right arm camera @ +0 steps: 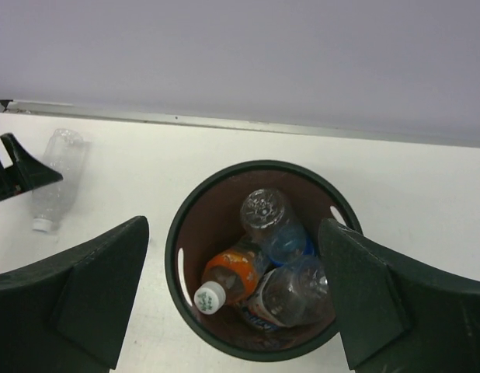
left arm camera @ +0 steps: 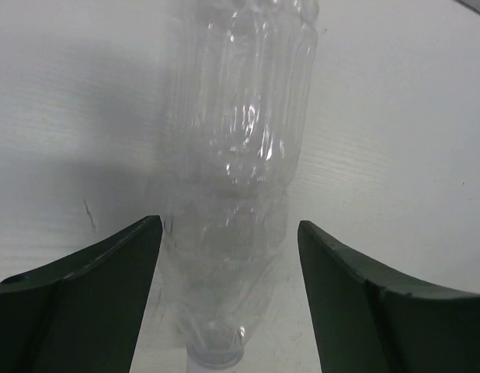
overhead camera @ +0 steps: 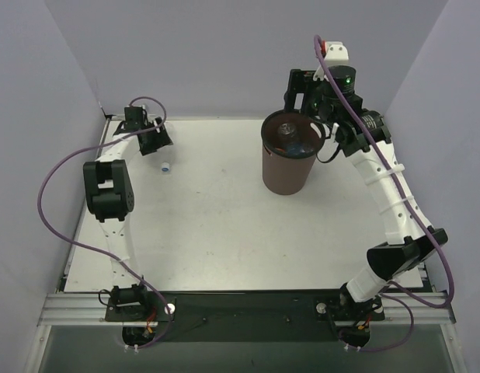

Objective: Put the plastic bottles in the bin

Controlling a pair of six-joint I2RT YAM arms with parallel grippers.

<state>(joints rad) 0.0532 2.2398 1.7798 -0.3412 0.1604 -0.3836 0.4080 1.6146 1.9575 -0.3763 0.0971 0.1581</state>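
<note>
right gripper [right arm camera: 232, 225] hangs over the bin [overhead camera: 285, 172], jaws apart, three bottles [right arm camera: 271, 225] inside; well left of it, left gripper [left arm camera: 227, 225] has jaws apart around the clear bottle [left arm camera: 236, 155]

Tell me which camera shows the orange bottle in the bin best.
The right wrist view: it looks down into the bin, where the orange bottle lies, white cap showing, among clear bottles. The top external view shows only dim shapes in the bin's mouth; the left wrist view misses it entirely.
</note>
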